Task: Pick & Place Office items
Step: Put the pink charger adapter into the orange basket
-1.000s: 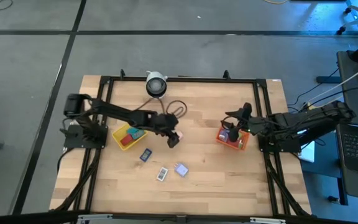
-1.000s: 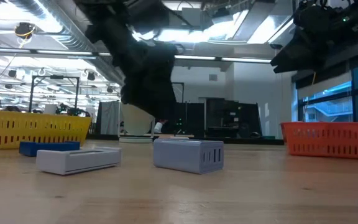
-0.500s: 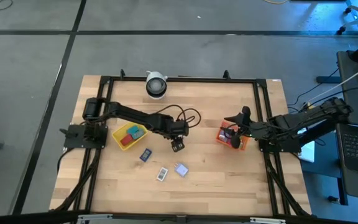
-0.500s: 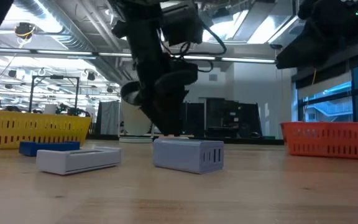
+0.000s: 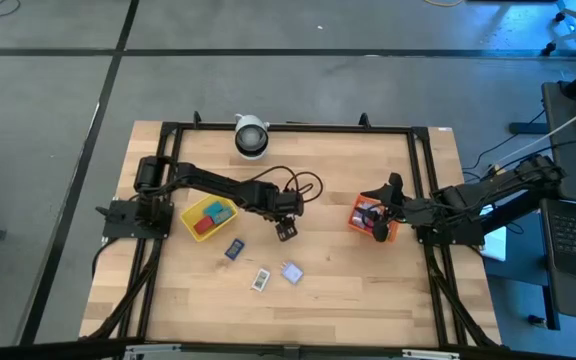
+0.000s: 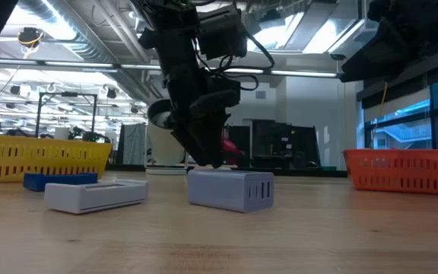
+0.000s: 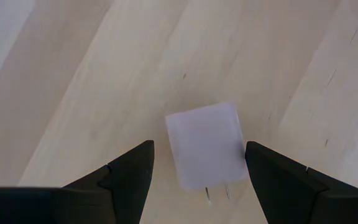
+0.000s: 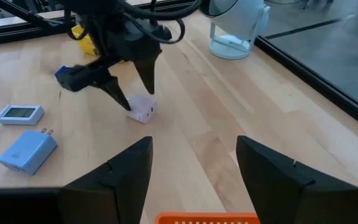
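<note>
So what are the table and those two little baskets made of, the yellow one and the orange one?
The table looks like pale wood, probably jointed planks with a smooth matt finish: long grain lines and board seams show. The yellow basket and the orange basket look like moulded plastic, uniform in colour, with evenly slotted walls. It could be coated metal, but the look suggests plastic.
</note>
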